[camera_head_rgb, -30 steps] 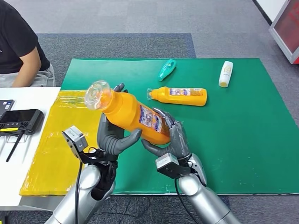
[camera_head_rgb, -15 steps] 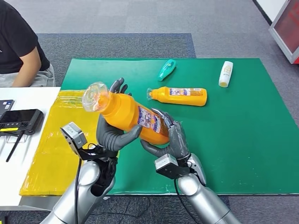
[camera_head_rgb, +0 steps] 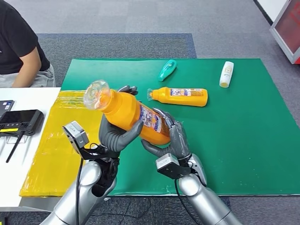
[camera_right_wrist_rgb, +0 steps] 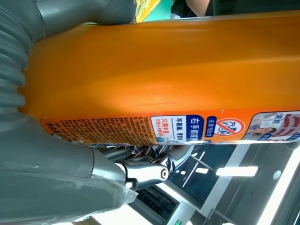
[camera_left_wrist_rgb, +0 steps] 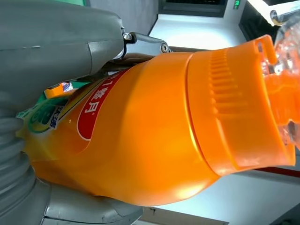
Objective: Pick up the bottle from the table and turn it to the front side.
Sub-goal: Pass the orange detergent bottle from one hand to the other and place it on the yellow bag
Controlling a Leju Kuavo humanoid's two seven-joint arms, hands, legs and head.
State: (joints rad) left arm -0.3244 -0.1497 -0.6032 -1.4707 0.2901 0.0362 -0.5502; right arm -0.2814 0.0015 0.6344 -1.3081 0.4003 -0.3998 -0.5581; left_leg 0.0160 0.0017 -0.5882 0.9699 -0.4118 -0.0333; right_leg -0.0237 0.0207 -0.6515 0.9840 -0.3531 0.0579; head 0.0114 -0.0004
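Observation:
An orange bottle (camera_head_rgb: 131,114) with a clear cap (camera_head_rgb: 95,95) hangs above the green mat, tilted, cap toward the left. My left hand (camera_head_rgb: 115,133) holds it around the upper body, thumb across the front, fingertips showing behind it. My right hand (camera_head_rgb: 171,138) grips the bottom end. A printed label faces up and to the right. In the left wrist view the orange bottle (camera_left_wrist_rgb: 152,136) shows a red label patch. In the right wrist view the orange bottle (camera_right_wrist_rgb: 176,70) shows small print and a blue strip.
On the green mat (camera_head_rgb: 247,140) lie a second orange bottle (camera_head_rgb: 182,96), a teal bottle (camera_head_rgb: 167,70) and a white bottle (camera_head_rgb: 226,74). A yellow sheet (camera_head_rgb: 53,159) lies at left beside a white table with a black device (camera_head_rgb: 19,121). A person (camera_head_rgb: 19,47) sits at far left.
The left hand's fingers, raised and spread half a second ago, have folded down behind the bottle. The bottle has turned slightly in both hands. The right hand stays put.

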